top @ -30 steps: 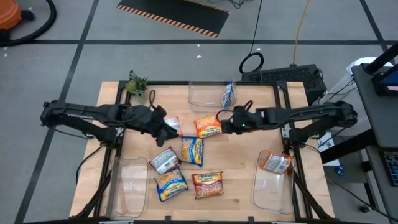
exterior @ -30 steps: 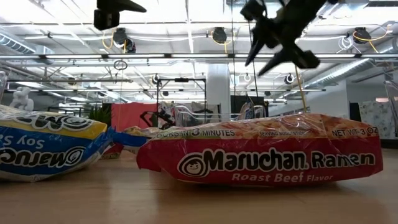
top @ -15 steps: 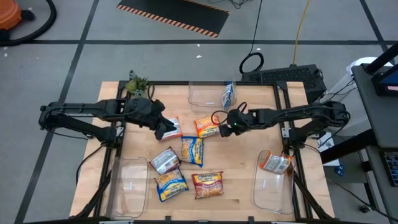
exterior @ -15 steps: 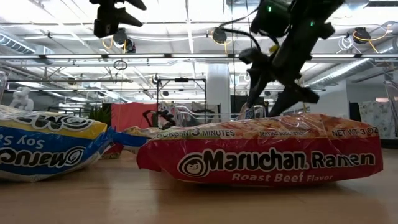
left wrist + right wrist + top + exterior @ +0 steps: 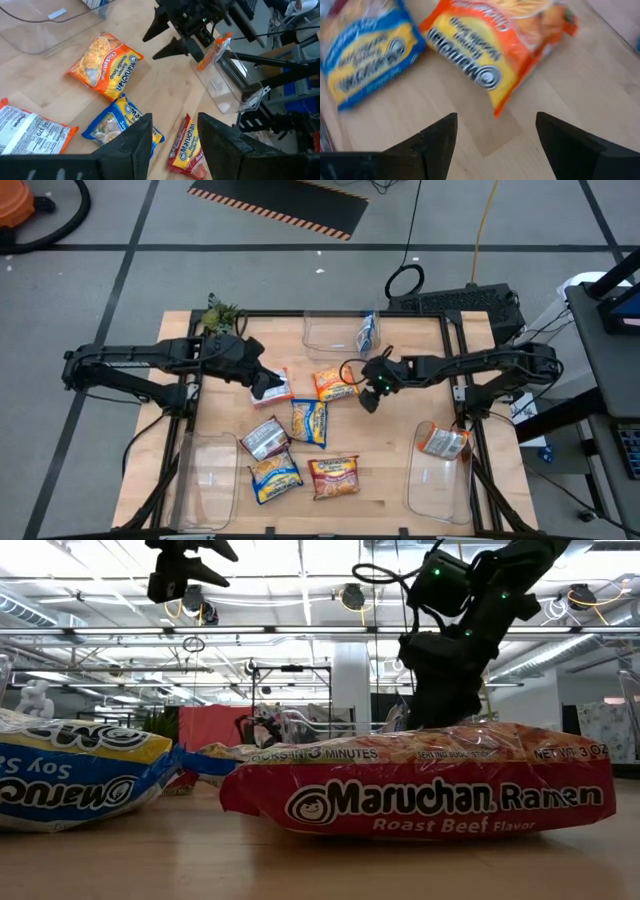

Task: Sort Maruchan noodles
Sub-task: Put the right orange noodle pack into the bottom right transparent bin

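At frame centre we see the right gripper (image 5: pixel 368 401), fingers spread wide and empty, just beside the orange packet (image 5: pixel 334 383). The left gripper (image 5: pixel 266 388), partly parted, holds nothing. Other noodle packets (image 5: pixel 300 450) lie lower centre.

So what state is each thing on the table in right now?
Right gripper: open, empty, beside the orange packet.
Left gripper: part open, empty, above the white packet.
Right bin: holds one packet.
Back bin: holds one packet.
Left bin: no packets.
Other loose packets: lying flat.
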Controlling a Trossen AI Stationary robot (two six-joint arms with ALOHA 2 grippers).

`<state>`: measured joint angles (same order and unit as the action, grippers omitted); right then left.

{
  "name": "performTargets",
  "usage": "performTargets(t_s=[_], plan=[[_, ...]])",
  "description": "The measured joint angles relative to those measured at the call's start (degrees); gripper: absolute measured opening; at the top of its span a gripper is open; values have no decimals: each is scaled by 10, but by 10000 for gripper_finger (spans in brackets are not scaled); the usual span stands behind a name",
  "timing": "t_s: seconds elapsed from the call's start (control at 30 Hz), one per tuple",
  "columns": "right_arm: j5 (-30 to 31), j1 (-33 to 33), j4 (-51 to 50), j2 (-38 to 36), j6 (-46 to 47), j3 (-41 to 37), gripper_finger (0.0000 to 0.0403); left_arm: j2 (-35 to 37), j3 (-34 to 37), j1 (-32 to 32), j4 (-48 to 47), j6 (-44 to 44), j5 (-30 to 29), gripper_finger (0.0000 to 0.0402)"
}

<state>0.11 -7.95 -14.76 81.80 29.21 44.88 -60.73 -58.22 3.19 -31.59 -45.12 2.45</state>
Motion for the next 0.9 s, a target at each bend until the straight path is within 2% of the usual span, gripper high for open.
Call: performTargets(t_s=[0.17,0.4,0.9], plan=[[43,19,3,0,-72,0,265,0,0,0,0,-1,-34,161],[44,18,17,12,-89,0,265,0,0,0,0,2,-56,161],[30,16,112,100,-110,0,265,0,0,0,-13,13,-71,161]])
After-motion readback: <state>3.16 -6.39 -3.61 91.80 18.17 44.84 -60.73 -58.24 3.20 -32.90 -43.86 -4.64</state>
